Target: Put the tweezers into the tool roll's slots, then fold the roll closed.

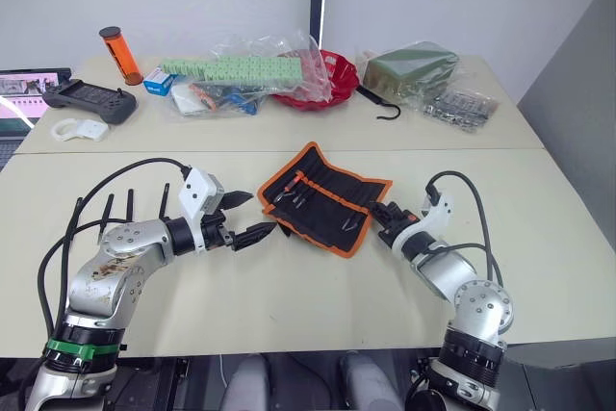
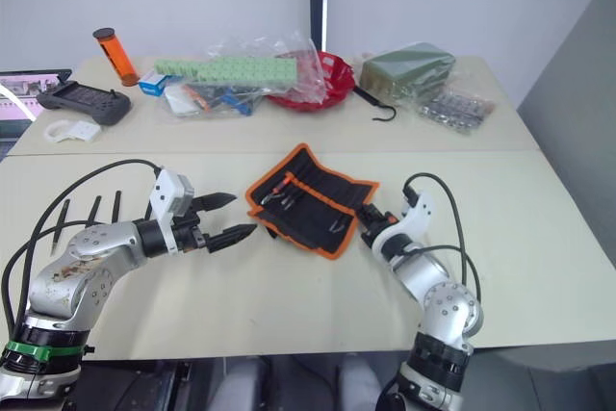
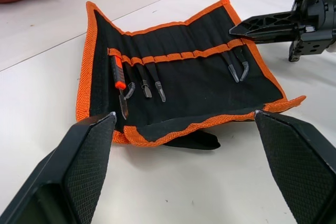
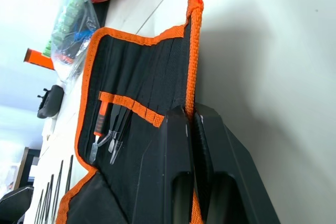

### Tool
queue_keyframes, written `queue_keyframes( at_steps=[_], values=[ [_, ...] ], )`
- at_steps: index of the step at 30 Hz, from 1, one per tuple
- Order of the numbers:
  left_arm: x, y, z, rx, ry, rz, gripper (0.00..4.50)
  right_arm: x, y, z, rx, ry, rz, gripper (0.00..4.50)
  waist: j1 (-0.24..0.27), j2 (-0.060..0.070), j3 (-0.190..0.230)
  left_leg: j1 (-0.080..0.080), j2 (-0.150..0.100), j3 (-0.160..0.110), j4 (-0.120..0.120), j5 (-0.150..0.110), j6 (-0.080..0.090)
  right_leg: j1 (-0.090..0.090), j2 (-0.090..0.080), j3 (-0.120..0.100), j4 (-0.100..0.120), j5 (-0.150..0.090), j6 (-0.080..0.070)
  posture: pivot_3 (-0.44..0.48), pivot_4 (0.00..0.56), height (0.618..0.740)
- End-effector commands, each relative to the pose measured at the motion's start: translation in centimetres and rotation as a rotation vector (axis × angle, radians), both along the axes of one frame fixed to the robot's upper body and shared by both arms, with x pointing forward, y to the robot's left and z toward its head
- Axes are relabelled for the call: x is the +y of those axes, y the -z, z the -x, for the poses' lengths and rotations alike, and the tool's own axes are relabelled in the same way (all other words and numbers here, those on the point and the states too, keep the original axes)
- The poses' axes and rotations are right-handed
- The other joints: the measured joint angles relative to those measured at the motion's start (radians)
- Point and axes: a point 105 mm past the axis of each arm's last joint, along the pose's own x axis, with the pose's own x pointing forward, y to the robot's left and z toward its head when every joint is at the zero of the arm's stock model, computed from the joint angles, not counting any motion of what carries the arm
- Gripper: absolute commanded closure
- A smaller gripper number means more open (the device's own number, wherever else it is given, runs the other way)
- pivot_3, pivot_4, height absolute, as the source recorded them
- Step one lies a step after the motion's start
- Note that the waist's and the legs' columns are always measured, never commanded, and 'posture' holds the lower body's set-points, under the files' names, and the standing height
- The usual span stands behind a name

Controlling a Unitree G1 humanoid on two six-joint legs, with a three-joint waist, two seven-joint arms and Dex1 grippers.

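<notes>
Well, the right gripper [image 1: 382,216] pinches the tool roll [image 1: 322,196] by its orange edge; the left gripper [image 1: 248,217] gapes empty. The roll looks soft and floppy.

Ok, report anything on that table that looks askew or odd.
The black fabric tool roll with orange binding lies skewed and rumpled, its near edge buckled, one edge pinched by the right end effector. Slim black tweezers lie loose beside the left arm.

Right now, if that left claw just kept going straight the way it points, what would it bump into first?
Probably the near orange-bound edge of the open black fabric tool roll. The left gripper, jaws open, points straight at it across bare table.
</notes>
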Motion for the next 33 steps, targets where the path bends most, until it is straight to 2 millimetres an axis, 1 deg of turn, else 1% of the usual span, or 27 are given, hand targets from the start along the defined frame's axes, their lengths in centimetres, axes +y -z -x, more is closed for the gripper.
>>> queue_keyframes(
  at_steps=[1, 3, 4, 7, 9, 11, 14, 16, 19, 22, 24, 26, 28, 30, 31, 32, 33],
  values=[
    [-0.1, -1.1, 0.0, -0.054, 0.015, -0.010, 0.00, 0.5, 0.5, 0.4, 0.030, -0.039, -0.010, 4.43, 0.000, 0.000, 0.000, 0.000, 0.000, 0.000, 0.000, 0.000, 0.000, 0.000, 0.000, 0.000, 0.000, 0.000, 0.000, 0.000, 0.150, 0.740],
    [0.1, -1.2, -0.1, -0.056, 0.014, -0.013, 0.00, 0.8, 0.3, 0.5, 0.018, -0.060, -0.038, 3.80, 0.000, 0.000, 0.000, 0.000, 0.000, 0.000, 0.000, 0.000, 0.000, 0.000, 0.000, 0.000, 0.000, 0.000, 0.000, 0.000, 0.150, 0.740],
    [0.2, -1.2, -0.2, -0.059, 0.010, -0.015, 0.00, 0.8, 0.2, 0.6, 0.014, -0.076, -0.030, 3.52, 0.000, 0.000, 0.000, 0.000, 0.000, 0.000, 0.000, 0.000, 0.000, 0.000, 0.000, 0.000, 0.000, 0.000, 0.000, 0.000, 0.150, 0.740],
    [0.6, -1.5, -0.2, -0.065, 0.002, -0.019, 0.00, 0.3, -0.1, 1.1, -0.005, -0.124, 0.028, 2.45, 0.000, 0.000, 0.000, 0.000, 0.000, 0.000, 0.000, 0.000, 0.000, 0.000, 0.000, 0.000, 0.000, 0.000, 0.000, 0.000, 0.150, 0.740],
    [1.1, -1.6, -0.1, -0.070, -0.011, -0.025, 0.00, -0.6, -0.3, 1.7, -0.024, -0.151, 0.045, 1.80, 0.000, 0.000, 0.000, 0.000, 0.000, 0.000, 0.000, 0.000, 0.000, 0.000, 0.000, 0.000, 0.000, 0.000, 0.000, 0.000, 0.150, 0.740],
    [1.5, -1.8, -0.1, -0.074, -0.021, -0.028, 0.00, -1.3, -0.7, 2.1, -0.043, -0.168, 0.050, 1.07, 0.004, 0.000, 0.000, 0.000, 0.000, 0.000, 0.000, 0.000, 0.000, 0.000, 0.000, 0.000, 0.000, 0.000, 0.000, 0.000, 0.150, 0.740],
    [2.7, -2.2, 0.1, -0.087, -0.056, -0.031, 0.00, -3.1, -2.1, 2.3, -0.122, -0.221, 0.160, 0.04, 0.006, 0.001, 0.001, -0.001, -0.001, 0.001, 0.001, 0.000, 0.000, 0.000, -0.001, 0.001, -0.001, 0.000, 0.000, 0.000, 0.150, 0.740],
    [3.5, -2.4, 0.0, -0.092, -0.087, -0.032, 0.00, -3.8, -3.7, 1.8, -0.206, -0.251, 0.242, 0.02, 0.005, 0.001, 0.001, -0.001, -0.001, 0.001, 0.001, 0.000, 0.000, 0.000, -0.001, 0.001, -0.001, 0.000, 0.000, 0.000, 0.150, 0.740],
    [5.0, -2.8, 0.1, -0.106, -0.141, -0.042, 0.00, -3.8, -5.9, 0.8, -0.361, -0.340, 0.474, 0.02, -0.002, 0.001, 0.001, 0.000, 0.000, 0.002, 0.001, 0.000, 0.000, -0.001, 0.000, 0.001, -0.001, -0.001, 0.001, 0.000, 0.150, 0.740],
    [6.5, -3.1, 0.5, -0.124, -0.201, -0.055, 0.00, -2.4, -7.1, 0.1, -0.540, -0.474, 0.788, 0.02, -0.010, 0.001, 0.001, 0.000, 0.000, 0.002, 0.000, 0.000, 0.000, -0.001, 0.000, 0.002, -0.001, -0.002, 0.004, 0.000, 0.150, 0.740],
    [7.5, -3.6, 0.8, -0.151, -0.252, -0.055, 0.00, -0.4, -8.2, 0.3, -0.710, -0.584, 0.888, 0.02, -0.015, 0.001, 0.001, 0.000, 0.000, 0.002, 0.000, 0.000, 0.001, -0.001, 0.000, 0.001, -0.002, -0.002, 0.003, 0.000, 0.150, 0.740],
    [8.3, -4.3, 1.3, -0.188, -0.307, -0.033, 0.00, 1.3, -8.7, 0.9, -0.833, -0.693, 0.937, 0.02, -0.015, 0.000, 0.002, -0.001, 0.000, 0.002, -0.001, 0.000, 0.001, -0.001, 0.000, 0.001, -0.002, -0.001, 0.002, 0.000, 0.150, 0.740],
    [9.2, -4.5, 2.3, -0.208, -0.360, -0.034, 0.00, 2.7, -9.4, 1.2, -0.923, -0.762, 0.939, 0.02, -0.014, -0.001, 0.003, -0.001, 0.000, 0.002, 0.000, 0.000, 0.001, -0.001, -0.001, 0.001, -0.003, -0.001, 0.001, 0.000, 0.150, 0.740],
    [9.7, -4.3, 3.1, -0.212, -0.387, -0.060, 0.00, 3.6, -9.7, 1.4, -0.972, -0.812, 0.921, 0.02, -0.014, -0.002, 0.003, -0.001, 0.000, 0.002, 0.000, -0.001, 0.001, -0.001, -0.001, 0.001, -0.003, -0.001, 0.001, 0.000, 0.150, 0.740],
    [10.1, -4.1, 3.6, -0.209, -0.406, -0.070, 0.00, 4.0, -9.7, 1.6, -0.975, -0.868, 0.900, 0.02, -0.012, -0.002, 0.003, -0.001, 0.000, 0.002, 0.001, -0.001, 0.001, -0.001, -0.002, 0.001, -0.002, -0.001, 0.001, 0.000, 0.150, 0.740],
    [10.8, -3.8, 4.6, -0.204, -0.449, -0.078, 0.00, 4.7, -9.9, 1.8, -1.002, -0.924, 0.889, 0.02, -0.010, -0.002, 0.004, -0.001, -0.001, 0.002, 0.001, -0.001, 0.001, 0.000, -0.002, 0.001, -0.002, -0.001, 0.001, 0.000, 0.150, 0.740],
    [11.8, -3.3, 6.0, -0.195, -0.512, -0.085, 0.00, 5.4, -10.1, 2.1, -1.012, -1.003, 0.864, 0.02, -0.010, -0.002, 0.004, -0.001, 0.000, 0.002, 0.001, -0.001, 0.001, 0.000, -0.002, 0.001, -0.002, 0.000, 0.000, 0.000, 0.150, 0.740]
  ],
)
